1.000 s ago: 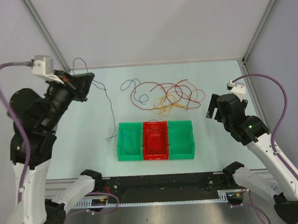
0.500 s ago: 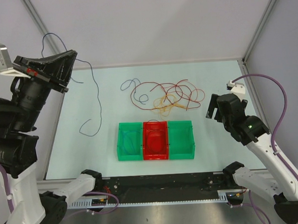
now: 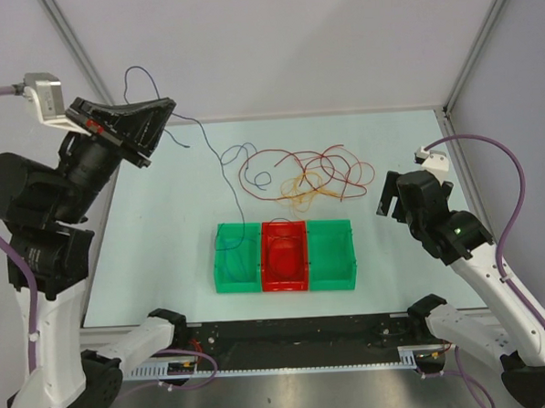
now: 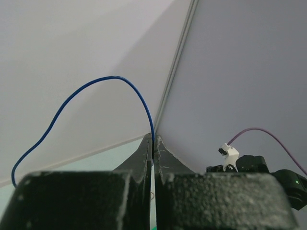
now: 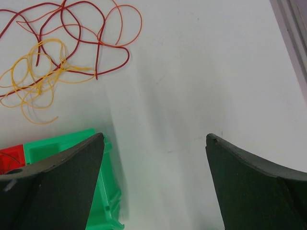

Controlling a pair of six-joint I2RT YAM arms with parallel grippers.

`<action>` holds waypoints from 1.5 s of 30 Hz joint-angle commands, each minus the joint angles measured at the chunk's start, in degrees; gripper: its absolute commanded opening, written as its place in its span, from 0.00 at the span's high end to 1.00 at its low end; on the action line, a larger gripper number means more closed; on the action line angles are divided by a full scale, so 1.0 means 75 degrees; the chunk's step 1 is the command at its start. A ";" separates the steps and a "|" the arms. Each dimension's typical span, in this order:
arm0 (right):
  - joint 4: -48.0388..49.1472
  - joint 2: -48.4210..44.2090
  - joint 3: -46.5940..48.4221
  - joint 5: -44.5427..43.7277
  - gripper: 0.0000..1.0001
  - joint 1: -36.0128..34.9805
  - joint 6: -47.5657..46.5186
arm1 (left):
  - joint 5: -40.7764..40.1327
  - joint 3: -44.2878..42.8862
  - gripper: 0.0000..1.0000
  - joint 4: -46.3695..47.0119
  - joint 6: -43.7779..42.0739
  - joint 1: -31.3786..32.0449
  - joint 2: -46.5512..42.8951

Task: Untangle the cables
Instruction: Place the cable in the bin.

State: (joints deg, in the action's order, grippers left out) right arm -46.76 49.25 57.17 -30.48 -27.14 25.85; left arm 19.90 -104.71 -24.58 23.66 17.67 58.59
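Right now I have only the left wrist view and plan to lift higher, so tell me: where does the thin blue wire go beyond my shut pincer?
Observer: From above, the thin blue wire drops from the left pincer toward the left green plastic bin; I cannot tell whether it touches.
Operator: Are the other wires separated?
Observer: No; the thin red and yellow-orange wires lie tangled on the white table behind the row of bins.
Operator: And the other arm?
Observer: The right pincer is open and empty, right of the bins.
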 commanded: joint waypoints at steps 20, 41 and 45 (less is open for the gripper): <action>0.0223 -0.0063 0.0229 0.0056 0.09 -0.0003 -0.0048 | -0.1350 0.4809 1.00 0.0198 0.0150 0.0023 -0.1447; 0.0247 -0.0110 0.0229 0.0126 0.10 -0.0026 -0.0048 | -0.0673 0.6624 1.00 -0.0028 0.0758 0.0093 -0.1531; 0.0258 -0.0063 0.0229 0.0103 0.09 -0.0026 -0.0048 | -0.0521 0.7034 1.00 -0.0027 0.0876 0.0303 -0.1484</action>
State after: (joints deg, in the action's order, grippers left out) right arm -46.54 49.17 57.17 -29.19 -27.16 25.82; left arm 13.98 -53.23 -27.42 27.62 18.33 48.14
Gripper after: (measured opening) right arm 0.905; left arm 0.008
